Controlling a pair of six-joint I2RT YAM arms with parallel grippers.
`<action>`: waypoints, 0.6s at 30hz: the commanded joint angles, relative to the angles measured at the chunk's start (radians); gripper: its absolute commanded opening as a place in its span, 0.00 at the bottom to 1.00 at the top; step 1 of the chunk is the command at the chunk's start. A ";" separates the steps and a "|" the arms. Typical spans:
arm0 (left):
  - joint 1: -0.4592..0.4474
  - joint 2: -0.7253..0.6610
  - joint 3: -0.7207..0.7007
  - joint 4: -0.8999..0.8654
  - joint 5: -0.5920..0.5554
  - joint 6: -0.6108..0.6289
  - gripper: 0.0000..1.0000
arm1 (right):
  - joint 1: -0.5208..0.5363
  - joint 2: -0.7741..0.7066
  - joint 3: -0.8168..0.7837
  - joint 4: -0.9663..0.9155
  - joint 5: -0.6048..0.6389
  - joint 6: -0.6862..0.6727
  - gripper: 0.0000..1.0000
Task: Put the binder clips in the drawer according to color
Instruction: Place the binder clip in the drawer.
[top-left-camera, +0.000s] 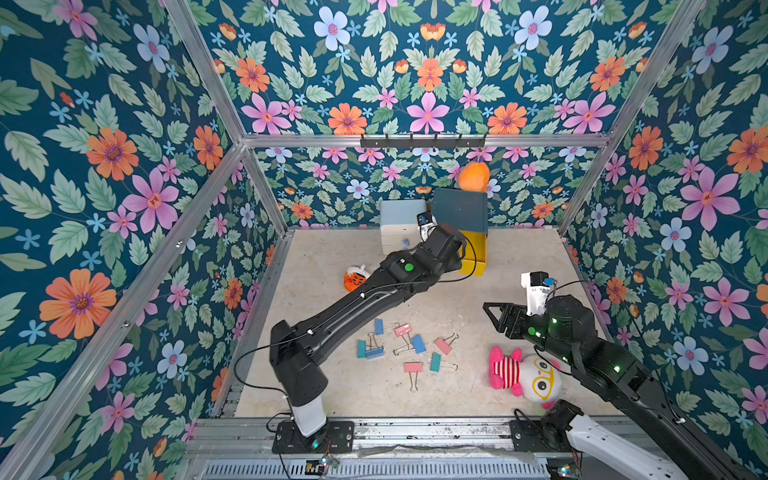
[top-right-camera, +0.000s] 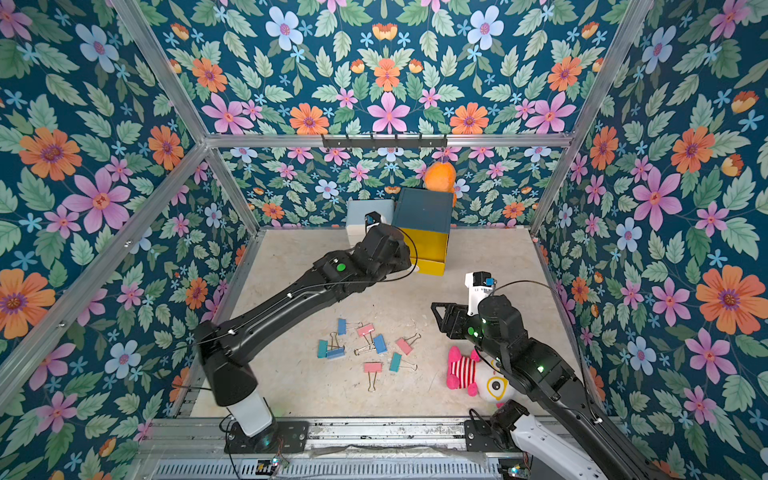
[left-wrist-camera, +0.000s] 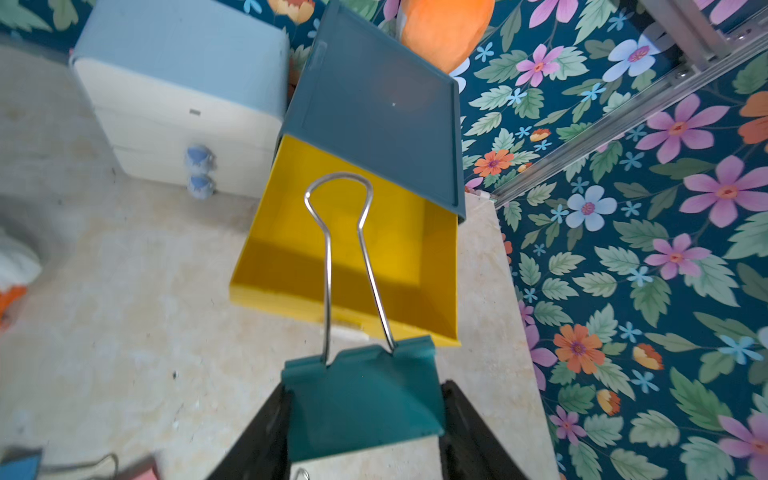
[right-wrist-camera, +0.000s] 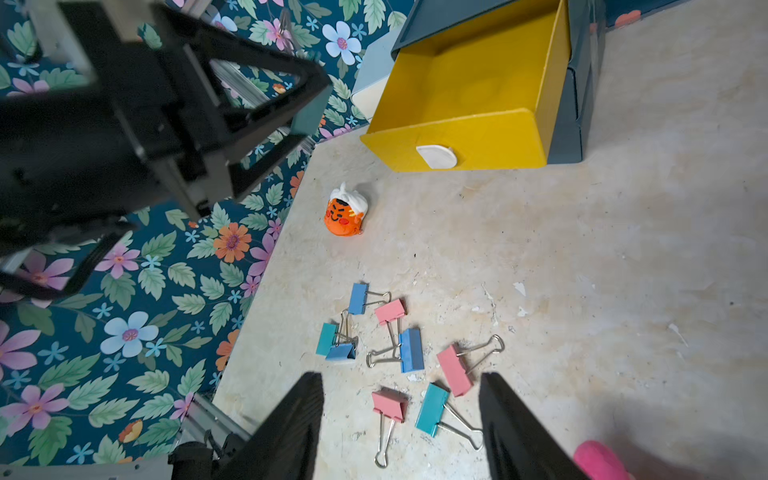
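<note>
Nearest the robot's base, eight clips (right-wrist-camera: 411, 350) lie loose on the table (right-wrist-camera: 582, 291): three blue, three pink, two teal. Several touch or cross handles, and one teal body leans against a blue one. The right gripper (right-wrist-camera: 401, 378) hovers to the right of this pile, jaws wide and empty. A descent onto the pile risks pinching two clips at once, or dragging a neighbour by its tangled wire. The doll (top-left-camera: 523, 374) lies just beside that arm and could be nudged into the pile.

Farther out, the left gripper (left-wrist-camera: 365, 419) is clamped on the body of a ninth, teal clip (left-wrist-camera: 361, 390), its wire handle pointing ahead toward the drawer (left-wrist-camera: 257, 286). The drawer stands pulled out of the cabinet (left-wrist-camera: 374, 95) and looks empty. From the wrist view the clip seems short of the drawer's front wall, though I cannot tell for sure. Letting go now may drop it on the table or on the rim. Going forward low, the long handle may snag the front wall and shove the light cabinet back, or twist the clip in the grip. The cabinet top overhangs the drawer's rear, so a high, deep reach may strike it.

Only this drawer is open; the lower ones look shut in the right wrist view, so other colours have nowhere to go yet
</note>
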 joint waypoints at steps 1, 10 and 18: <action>0.042 0.123 0.176 -0.113 0.063 0.200 0.45 | -0.005 0.027 0.033 0.017 0.066 -0.022 0.63; 0.134 0.285 0.313 -0.147 0.165 0.253 0.51 | -0.071 0.038 0.030 0.007 0.034 0.018 0.63; 0.145 0.306 0.321 -0.133 0.212 0.263 0.81 | -0.080 0.048 0.017 0.008 0.012 0.036 0.63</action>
